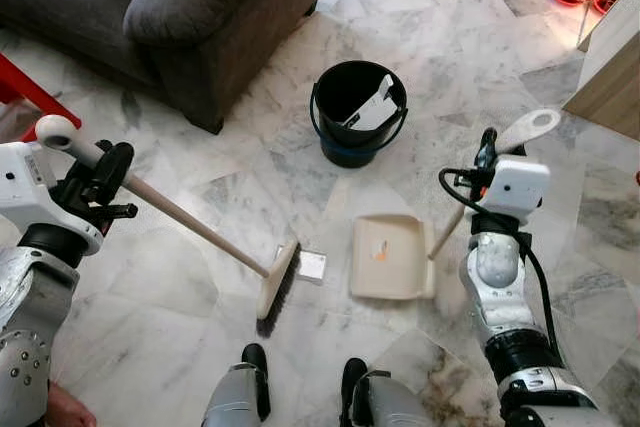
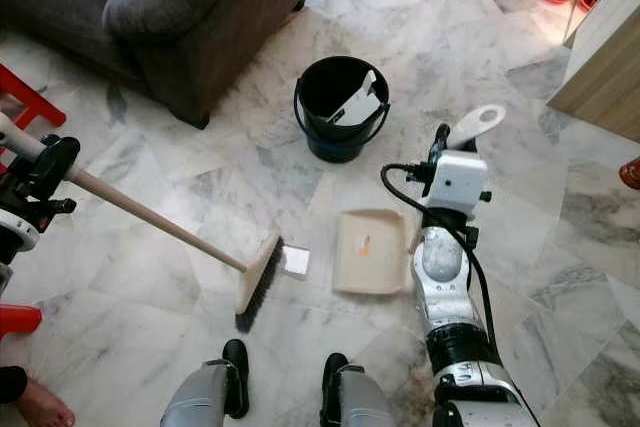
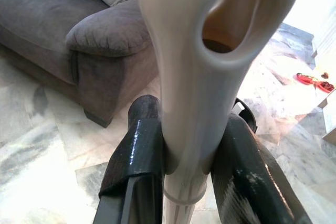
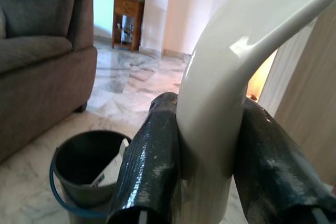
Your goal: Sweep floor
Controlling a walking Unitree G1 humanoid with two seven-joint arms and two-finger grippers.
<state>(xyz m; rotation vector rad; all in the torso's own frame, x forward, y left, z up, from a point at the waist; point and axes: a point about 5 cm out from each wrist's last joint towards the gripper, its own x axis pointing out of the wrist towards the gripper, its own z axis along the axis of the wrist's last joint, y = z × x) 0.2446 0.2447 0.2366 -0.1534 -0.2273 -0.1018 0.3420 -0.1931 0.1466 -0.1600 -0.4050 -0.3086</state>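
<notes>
My left gripper [image 1: 95, 182] is shut on the top of a broom's cream handle [image 3: 189, 77], at the left. The broom slants down to its brush head [image 1: 275, 287], which rests on the marble floor. A small pale scrap [image 1: 312, 265] lies right beside the bristles. To its right a cream dustpan [image 1: 390, 257] lies flat on the floor with an orange speck [image 1: 380, 250] on it. My right gripper [image 1: 487, 162] is shut on the dustpan's long handle [image 4: 220, 77], which rises up to the right.
A black bucket [image 1: 358, 112] with white card inside stands beyond the dustpan. A grey sofa [image 1: 180, 17] fills the far left, with a red frame [image 1: 30, 92] beside it. A wooden cabinet [image 1: 610, 67] stands at right. A person's bare foot [image 2: 40, 407] is at the near left.
</notes>
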